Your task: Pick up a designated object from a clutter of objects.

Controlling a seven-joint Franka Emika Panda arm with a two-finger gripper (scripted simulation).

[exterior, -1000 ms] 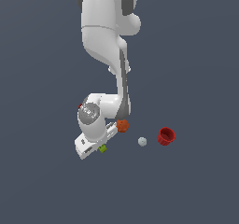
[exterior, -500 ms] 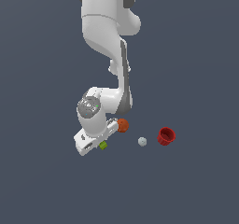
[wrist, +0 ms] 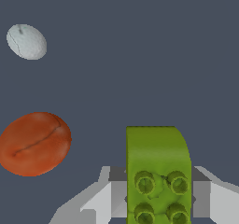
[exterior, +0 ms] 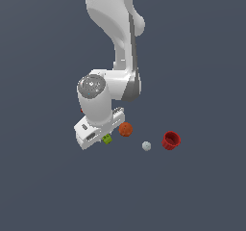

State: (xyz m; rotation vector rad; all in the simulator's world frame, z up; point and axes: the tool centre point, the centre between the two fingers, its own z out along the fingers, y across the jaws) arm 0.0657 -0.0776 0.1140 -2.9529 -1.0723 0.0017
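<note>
Gripper (wrist: 158,199) is rising with the block (wrist: 158,171), fingers clenched on it. Ball (wrist: 35,143) lies beside. Lift is under way.

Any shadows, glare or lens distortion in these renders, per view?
Exterior view: flat, even light, no cast shadows under the red cup or white ball. Wrist view: the orange ball looks stretched to an oval, the green brick looms large; sharp, no glare.
</note>
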